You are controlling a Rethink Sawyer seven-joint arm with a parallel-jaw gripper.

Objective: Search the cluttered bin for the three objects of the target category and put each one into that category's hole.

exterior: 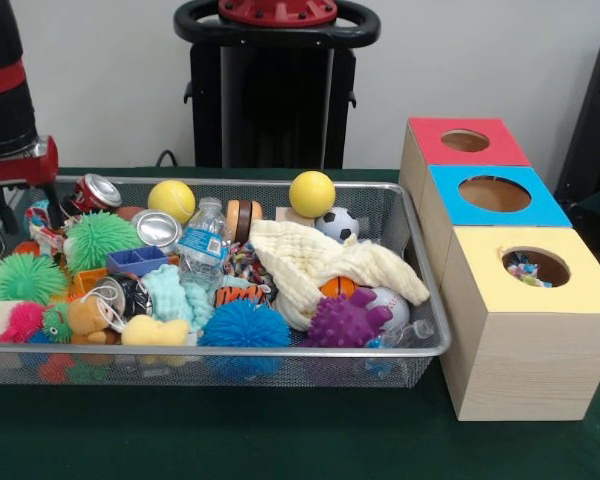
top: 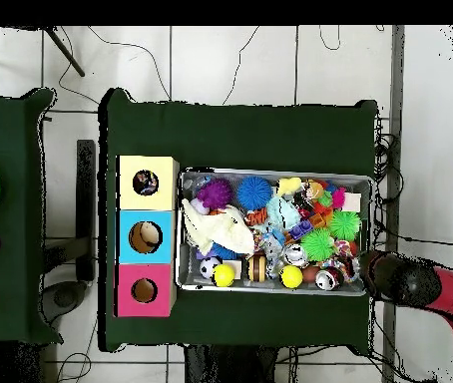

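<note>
A wire-mesh bin [exterior: 230, 350] [top: 270, 172] is piled with toys: two yellow balls [exterior: 171, 199] [exterior: 312, 192], a small soccer ball [exterior: 338, 223], a baseball [exterior: 388, 305], green [exterior: 100, 238], blue [exterior: 244, 325] and purple [exterior: 345, 322] spiky balls, a water bottle [exterior: 202, 240], cans [exterior: 96, 191] and a cream cloth [exterior: 325, 262]. Beside the bin stand three wooden boxes with round holes, topped red [exterior: 430, 150], blue [exterior: 450, 205] and yellow [exterior: 580, 285]. Small items show inside the yellow box's hole. My gripper [exterior: 40, 212] hangs over the bin's far left corner, its tips close to the toys.
The red and black arm [top: 400, 279] covers the bin's corner in the overhead view. Dark green cloth [exterior: 280, 430] covers the table. A second green table [top: 11, 130] at the left carries coloured bowls. Cables run across the tiled floor.
</note>
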